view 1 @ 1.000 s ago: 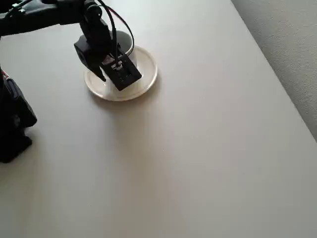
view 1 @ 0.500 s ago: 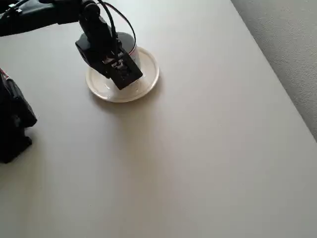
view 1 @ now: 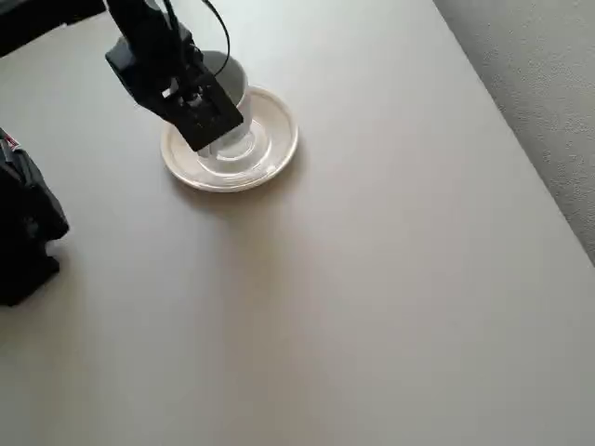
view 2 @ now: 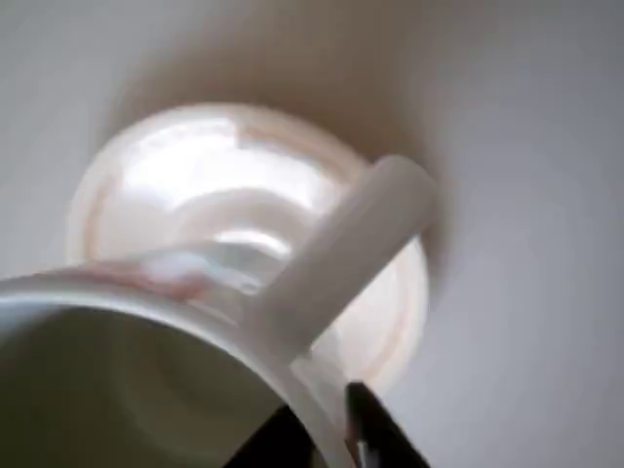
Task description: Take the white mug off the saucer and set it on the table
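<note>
The white mug (view 1: 229,78) hangs tilted above the back-left part of the saucer (view 1: 271,139), held at its rim by my gripper (view 1: 210,115), which is shut on it. The black gripper body covers much of the mug from above. The saucer's centre ring lies bare. In the wrist view the mug (view 2: 146,380) is very close, its handle (view 2: 353,242) pointing up and right, with the saucer (view 2: 185,180) below it. The gripper (view 2: 322,439) pinches the mug wall, one dark finger on each side. The table (view 1: 372,279) spreads wide around the saucer.
The arm's black base (view 1: 26,232) stands at the left edge of the overhead view. The table's straight edge runs diagonally at the right, with grey speckled floor (view 1: 548,84) beyond it. The tabletop stretches in front and to the right of the saucer.
The gripper has risen and shifted left and back with the mug in it. The mug left the saucer's centre, which now shows bare.
</note>
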Robot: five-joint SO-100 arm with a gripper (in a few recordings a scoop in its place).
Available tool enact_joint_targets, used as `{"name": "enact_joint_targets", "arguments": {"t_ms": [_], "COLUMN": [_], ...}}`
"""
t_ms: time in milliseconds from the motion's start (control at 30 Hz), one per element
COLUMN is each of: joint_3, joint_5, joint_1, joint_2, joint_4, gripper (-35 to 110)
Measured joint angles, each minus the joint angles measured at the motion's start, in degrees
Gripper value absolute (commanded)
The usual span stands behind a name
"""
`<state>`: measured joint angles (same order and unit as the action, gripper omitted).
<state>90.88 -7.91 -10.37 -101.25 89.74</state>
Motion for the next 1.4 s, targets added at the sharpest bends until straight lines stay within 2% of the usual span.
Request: {"name": "enact_joint_targets", "arguments": {"t_ms": [233,500,600,733,967,1133,1267,1400], "joint_3": [-9.6,-10.0,-9.7,-1.1,14.9,19.3,19.8,19.7], "joint_5": [-9.7,-27.5,-32.6,-38.5,-42.8,-43.2,-43.5,-43.9], "joint_1": [8.8,26.2,32.7,38.1,40.8,40.8,40.8,41.1], "joint_2": [-0.9,1.2,2.0,2.0,2.0,3.4,5.2,5.8], "joint_4": [8.4,8.6,6.0,-2.8,-16.7,-22.7,-24.4,-24.7], "gripper": [-2,-2,-2,-2,-2,-2,16,19]}}
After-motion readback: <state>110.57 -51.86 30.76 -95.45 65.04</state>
